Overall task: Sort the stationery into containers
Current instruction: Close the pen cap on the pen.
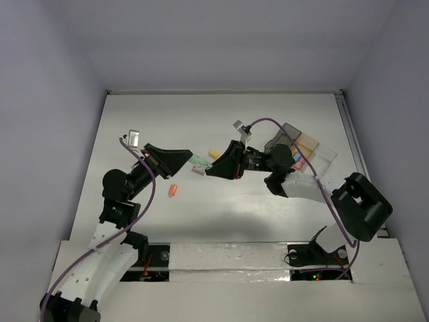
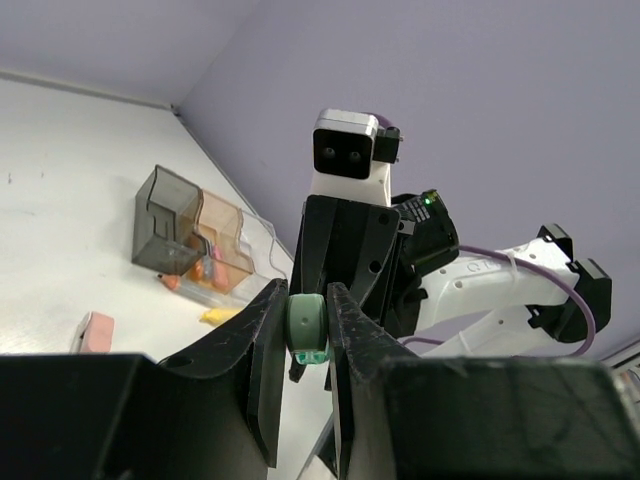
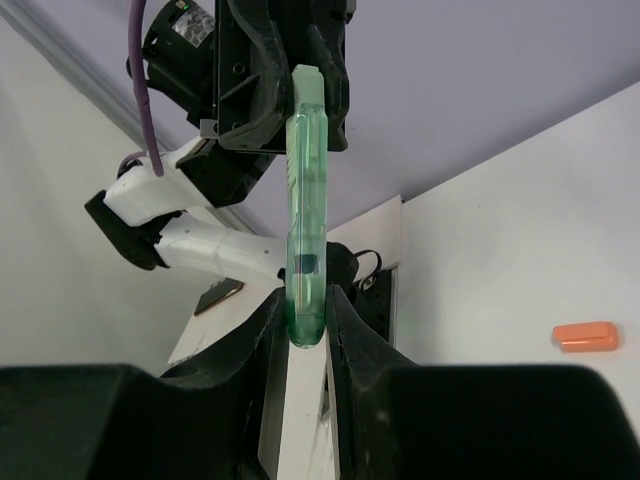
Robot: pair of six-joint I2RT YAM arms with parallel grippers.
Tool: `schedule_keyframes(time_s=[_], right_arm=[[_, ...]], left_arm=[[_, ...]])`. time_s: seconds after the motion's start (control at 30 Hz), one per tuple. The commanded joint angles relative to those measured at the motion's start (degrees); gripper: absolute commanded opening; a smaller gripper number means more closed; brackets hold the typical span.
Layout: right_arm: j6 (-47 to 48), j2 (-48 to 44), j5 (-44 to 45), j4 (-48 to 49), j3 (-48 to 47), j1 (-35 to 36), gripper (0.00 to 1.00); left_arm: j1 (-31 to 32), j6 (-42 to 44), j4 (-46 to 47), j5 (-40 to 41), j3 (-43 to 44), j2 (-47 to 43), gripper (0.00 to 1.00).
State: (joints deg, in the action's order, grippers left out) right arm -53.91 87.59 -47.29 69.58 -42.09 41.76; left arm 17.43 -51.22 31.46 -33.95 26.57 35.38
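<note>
A green translucent piece (image 1: 200,162) hangs in the air between both grippers. My left gripper (image 1: 190,157) is shut on its capped end (image 2: 305,322). My right gripper (image 1: 208,168) is shut on its other end (image 3: 305,300); the piece (image 3: 304,180) runs up to the left gripper's jaws. An orange piece (image 1: 173,190) lies on the table below, also in the right wrist view (image 3: 587,336). A yellow piece (image 1: 214,153) lies behind the grippers. The containers (image 1: 305,149) stand at the right, the smoky bin (image 2: 162,215) and the tan bin (image 2: 226,236) holding orange and pink pieces.
A pale pink piece (image 2: 97,330) lies on the table in front of the bins, with the yellow piece (image 2: 216,315) beside it. The right arm's forearm (image 1: 298,184) lies in front of the bins. Pale lilac walls enclose the table on three sides.
</note>
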Motion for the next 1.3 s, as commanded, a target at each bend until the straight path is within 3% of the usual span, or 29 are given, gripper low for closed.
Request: schedule_keyframes(time_s=[0.0, 0.2, 0.47, 0.63, 1.03, 1.17, 1.27], right_arm=[[1.35, -4.35, 7.73, 3.55, -5.11, 2.36, 0.00], [7.93, -9.19, 13.61, -15.68, -7.82, 4.20, 0.00], [10.40, -11.13, 17.40, -29.92, -12.14, 6.23, 0.00], [9.36, -10.51, 14.68, -24.25, -12.15, 7.29, 0.00], [15.76, -22.63, 22.14, -29.22, -7.74, 7.29, 0.00], [16.65, -19.23, 22.07, -35.38, -11.78, 7.29, 0.00], [15.25, -16.32, 20.05, -33.13, -13.72, 7.29, 0.00]], left_arm=[[2.26, 2.70, -3.51, -3.49, -2.84, 0.66, 0.00], [2.78, 7.45, -8.96, -0.24, -1.61, -0.83, 0.00], [6.29, 9.12, -8.61, 2.05, -2.04, 0.40, 0.00], [11.13, 9.56, -7.56, 4.24, -1.43, 2.41, 0.00], [11.13, 7.81, -6.42, 2.68, -2.74, 0.57, 0.00], [12.18, 4.47, -1.68, 0.12, -3.97, 1.19, 0.00], [15.61, 4.72, -1.75, 1.95, -3.37, 1.98, 0.00]])
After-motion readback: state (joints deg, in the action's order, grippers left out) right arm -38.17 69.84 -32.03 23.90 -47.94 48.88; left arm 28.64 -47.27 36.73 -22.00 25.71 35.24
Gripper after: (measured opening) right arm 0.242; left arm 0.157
